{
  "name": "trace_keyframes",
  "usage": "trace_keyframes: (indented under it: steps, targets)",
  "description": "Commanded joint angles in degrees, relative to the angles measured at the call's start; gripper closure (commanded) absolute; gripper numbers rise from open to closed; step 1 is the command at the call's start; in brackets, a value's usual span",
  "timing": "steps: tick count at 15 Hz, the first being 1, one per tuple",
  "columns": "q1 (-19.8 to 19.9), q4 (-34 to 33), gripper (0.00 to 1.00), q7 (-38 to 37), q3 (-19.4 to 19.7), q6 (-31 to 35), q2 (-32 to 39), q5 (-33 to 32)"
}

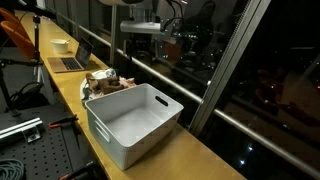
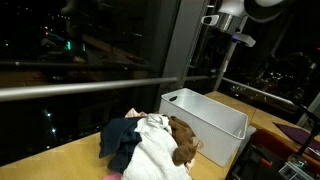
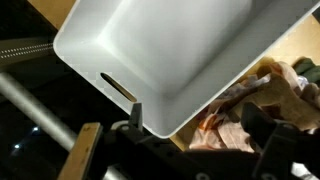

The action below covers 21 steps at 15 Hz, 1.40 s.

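My gripper hangs high above the wooden counter, well over the far end of a white plastic bin. The bin looks empty and has a slot handle on its end wall. A pile of clothes, white, dark blue and brown, lies beside the bin. In the wrist view the gripper is open: its dark fingers stand wide apart with nothing between them. Far below the gap I see the bin's corner and the crumpled clothes.
A laptop and a small white bowl sit farther along the counter. A dark window with a metal rail runs along one side. Cables and a perforated metal plate lie below the counter edge.
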State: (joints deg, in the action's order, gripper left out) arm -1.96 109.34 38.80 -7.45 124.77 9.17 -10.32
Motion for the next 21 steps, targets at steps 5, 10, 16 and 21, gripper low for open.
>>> trace_keyframes:
  steps: [5,10,16,21]
  targets:
    - [0.1,-0.9,0.00,10.8,0.6,-2.7,-1.5,7.9]
    - [0.1,-0.9,0.00,11.3,0.7,-2.8,-1.9,8.0]
    - [0.1,-0.9,0.00,11.3,0.7,-2.8,-1.9,8.0]
    - [0.1,-0.9,0.00,11.3,0.7,-2.8,-1.9,8.0]
